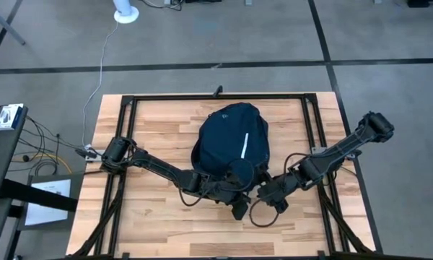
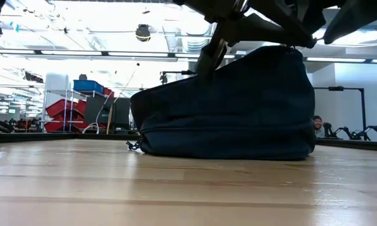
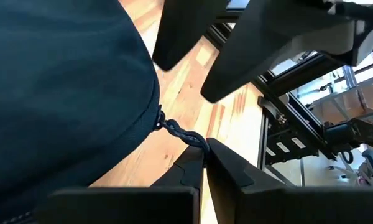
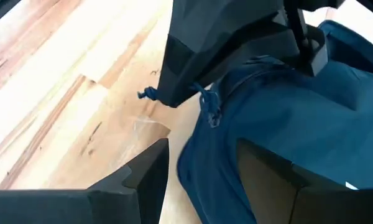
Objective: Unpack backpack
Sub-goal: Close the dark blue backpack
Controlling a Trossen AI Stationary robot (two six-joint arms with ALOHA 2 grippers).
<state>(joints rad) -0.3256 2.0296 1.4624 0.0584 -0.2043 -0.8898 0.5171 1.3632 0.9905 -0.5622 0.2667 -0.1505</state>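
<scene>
The backpack [image 1: 229, 141], dark navy with a white stripe, sits mid-bench toward the far edge; no readable writing. Left gripper [image 3: 204, 155] is clenched on its braided zipper cord [image 3: 180, 132] at the near edge. Right gripper [image 4: 202, 171] is parted around backpack fabric, just beside. Bare bench [image 1: 151, 224] all round.

The backpack [image 1: 227, 137] is soft, matt navy cloth with a braided cord pull [image 3: 179, 132]. The surface [image 1: 159, 224] is pale, smooth-grained wood.
</scene>
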